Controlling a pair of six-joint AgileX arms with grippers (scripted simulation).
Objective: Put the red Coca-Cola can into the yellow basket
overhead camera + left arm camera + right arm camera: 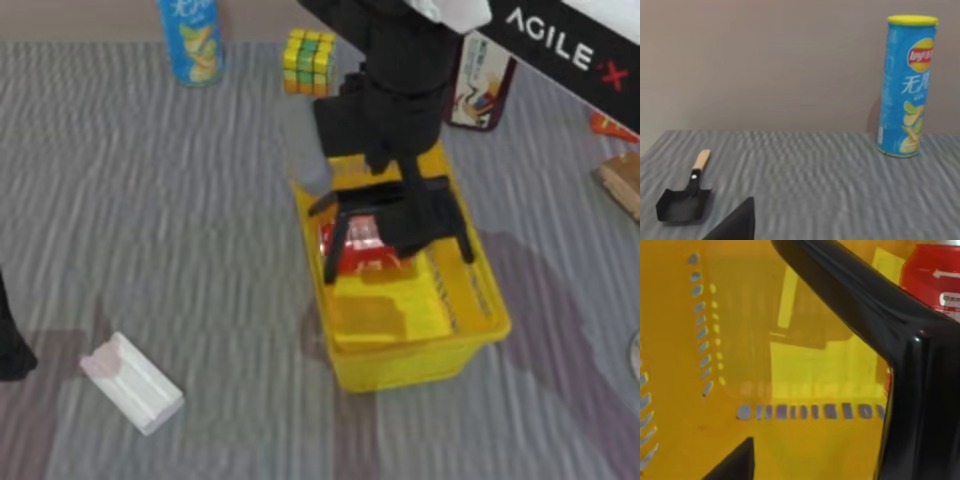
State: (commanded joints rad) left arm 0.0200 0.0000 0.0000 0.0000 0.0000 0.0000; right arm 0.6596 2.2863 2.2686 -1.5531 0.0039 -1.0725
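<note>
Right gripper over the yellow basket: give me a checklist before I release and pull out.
1. Red Coca-Cola can inside the yellow basket walls: ok.
2. Right gripper is above the basket interior: ok.
3. Can resting on the basket floor: ok.
4. Fingers open or shut on the can: not shut on it.
5. Black handles clear of the exit path: cannot tell; they flank the gripper.
6. Left gripper parked at the table's left edge: ok.

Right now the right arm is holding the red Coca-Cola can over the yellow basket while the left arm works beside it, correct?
Not quite. The left arm is parked at the table's left edge, far from the yellow basket; the top view shows it. Nor is the right gripper holding the red Coca-Cola can: it lies in the basket.
</note>
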